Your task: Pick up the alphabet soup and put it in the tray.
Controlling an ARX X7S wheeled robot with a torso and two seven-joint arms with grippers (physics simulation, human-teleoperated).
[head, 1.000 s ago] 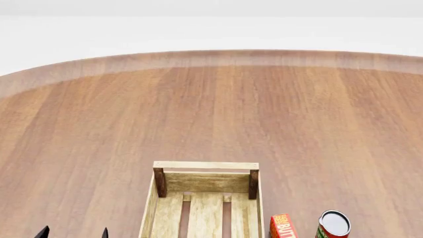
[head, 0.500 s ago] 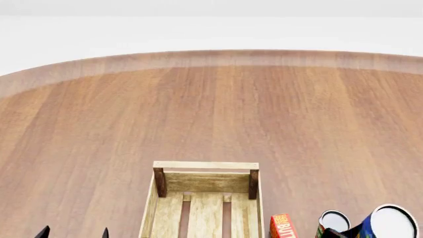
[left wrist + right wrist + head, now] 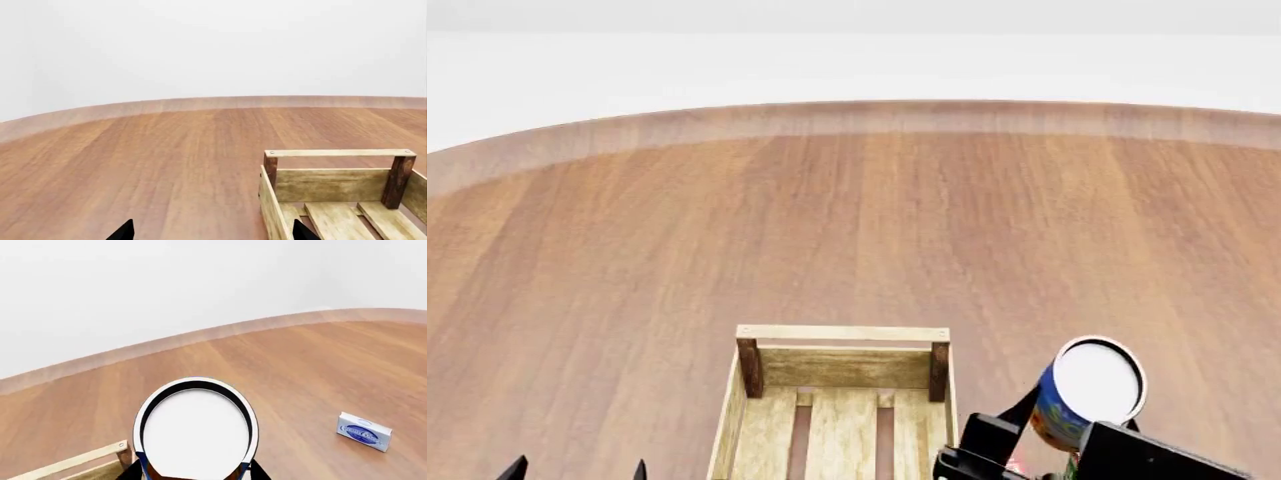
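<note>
Right hand (image 3: 1054, 440): closed on the alphabet soup (image 3: 1084, 392), black fingers (image 3: 989, 438) pressed to the can's sides. Can held clear of the tabletop (image 3: 854, 220), tilted so that the pale silver-white top faces the head camera; blue label and a strip of yellow-orange visible below the rim. Position in the head view: just beside the tray (image 3: 842, 334), off its right far corner, not above the slats as far as can be judged. In the right wrist view, can top (image 3: 195, 430) filling the lower middle, dark finger edges at either side of it, a corner of the tray (image 3: 87, 457) showing beside it.

Tray: light-wood crate, darker corner posts, slatted bottom, standing on the tabletop at the near edge of the head view. No object visible inside on the slats in view.

Left hand (image 3: 210, 231): only two black fingertips (image 3: 123, 231) visible, set well apart, nothing between them. Located beside the tray's left wall (image 3: 270, 200), low over the tabletop. Same two tips at the lower left of the head view (image 3: 574, 468).

Other item: small blue-and-white box (image 3: 363, 431) lying on the tabletop, well apart from the can, seen in the right wrist view only. Scrap of red showing beneath the right hand in the head view; too little exposed to identify.
</note>
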